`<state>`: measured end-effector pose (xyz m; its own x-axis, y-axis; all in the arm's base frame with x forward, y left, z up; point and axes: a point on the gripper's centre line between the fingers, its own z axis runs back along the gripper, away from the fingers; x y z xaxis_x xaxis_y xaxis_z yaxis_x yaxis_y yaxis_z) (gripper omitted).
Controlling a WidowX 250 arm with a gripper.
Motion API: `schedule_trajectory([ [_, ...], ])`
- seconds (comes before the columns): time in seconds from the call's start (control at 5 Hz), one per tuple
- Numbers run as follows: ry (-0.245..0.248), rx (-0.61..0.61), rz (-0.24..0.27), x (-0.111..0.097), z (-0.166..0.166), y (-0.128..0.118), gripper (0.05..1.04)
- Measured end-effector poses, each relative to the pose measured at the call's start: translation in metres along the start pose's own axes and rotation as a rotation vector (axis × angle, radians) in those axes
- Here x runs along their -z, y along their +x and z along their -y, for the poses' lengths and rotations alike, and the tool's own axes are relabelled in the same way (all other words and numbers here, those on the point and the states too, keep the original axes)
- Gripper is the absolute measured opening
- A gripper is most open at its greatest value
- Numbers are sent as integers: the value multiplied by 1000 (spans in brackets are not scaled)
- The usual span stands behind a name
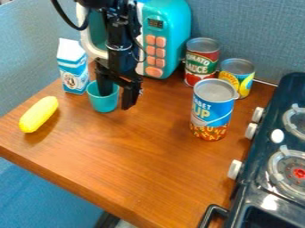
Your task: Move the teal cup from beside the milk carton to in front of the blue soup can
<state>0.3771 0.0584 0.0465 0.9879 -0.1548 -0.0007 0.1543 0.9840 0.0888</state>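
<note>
At upper left, the black gripper (117, 101) is spread open, one finger inside the smooth round cup (103, 105), beside a printed, peaked carton (72, 71).

Labels (211, 111) on 3 cans (214, 91), 1 carton (72, 67)

Three cans (212, 107) stand between the toy microwave (177, 31) and stove (261, 153).
</note>
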Motion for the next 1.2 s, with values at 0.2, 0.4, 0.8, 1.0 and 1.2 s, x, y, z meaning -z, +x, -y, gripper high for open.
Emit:
schedule_trajectory([
  [0.2,12,-17,3,-1,-2,2,684],
  [0.4,12,-17,0,-2,-3,1,389],
  [0.8,8,-15,-14,-3,-8,-2,86],
  [1.0,4,-30,-23,-4,-13,-6,82],
  [1.2,41,-28,55,-50,-8,-16,82],
])
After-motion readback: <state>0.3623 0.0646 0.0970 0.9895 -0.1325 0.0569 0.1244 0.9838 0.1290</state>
